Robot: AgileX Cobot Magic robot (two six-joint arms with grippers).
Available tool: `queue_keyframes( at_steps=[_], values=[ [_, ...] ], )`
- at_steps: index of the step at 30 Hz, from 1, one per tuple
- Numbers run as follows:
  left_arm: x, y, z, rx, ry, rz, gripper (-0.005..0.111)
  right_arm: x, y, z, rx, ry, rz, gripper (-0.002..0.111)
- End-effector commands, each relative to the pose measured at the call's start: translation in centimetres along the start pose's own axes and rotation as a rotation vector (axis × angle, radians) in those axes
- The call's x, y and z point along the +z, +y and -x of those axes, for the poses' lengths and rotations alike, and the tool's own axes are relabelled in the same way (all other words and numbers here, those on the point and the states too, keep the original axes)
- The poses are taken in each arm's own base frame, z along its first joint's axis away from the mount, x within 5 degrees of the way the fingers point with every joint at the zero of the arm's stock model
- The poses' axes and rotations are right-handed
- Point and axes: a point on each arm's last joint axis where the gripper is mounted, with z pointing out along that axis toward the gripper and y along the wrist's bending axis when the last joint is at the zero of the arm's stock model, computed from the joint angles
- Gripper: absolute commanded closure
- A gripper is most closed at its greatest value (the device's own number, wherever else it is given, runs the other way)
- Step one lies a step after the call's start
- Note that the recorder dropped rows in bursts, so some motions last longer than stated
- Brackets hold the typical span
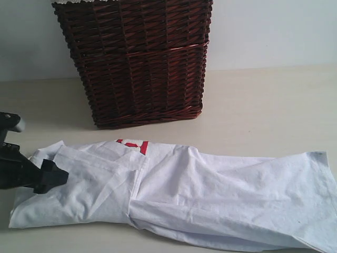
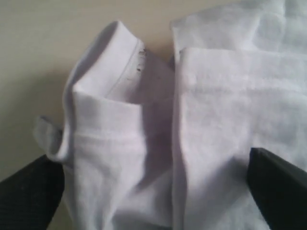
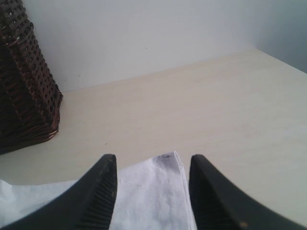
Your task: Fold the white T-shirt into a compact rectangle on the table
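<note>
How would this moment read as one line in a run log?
shirt: folded into long strip on table | left gripper: open over shirt end | right gripper: half open, astride shirt corner | basket: behind

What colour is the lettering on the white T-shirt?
The lettering on the white T-shirt is red-outlined; the exterior view shows it best.

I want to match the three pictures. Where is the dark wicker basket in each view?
Exterior view: the wicker basket stands top centre, behind the white T-shirt.
Left wrist view: not in it.
Right wrist view: basket on the table by the wall, past the shirt's corner.
Shared landmark: the white T-shirt.
</note>
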Motion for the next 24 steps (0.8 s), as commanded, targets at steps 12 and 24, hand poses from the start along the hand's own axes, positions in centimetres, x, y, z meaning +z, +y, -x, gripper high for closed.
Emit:
queue_keyframes(
  at_steps=[12,24],
  values=[
    [4.1,-2.8,-1.8,0.052,0.185,0.018,0.066,0.0,0.0,0.0,-0.009,-0.014,0.005,0.062],
    [1.5,-1.8,-0.4,0.082,0.106,0.115,0.107,0.0,0.0,0.0,-0.009,-0.014,0.005,0.062]
  ],
)
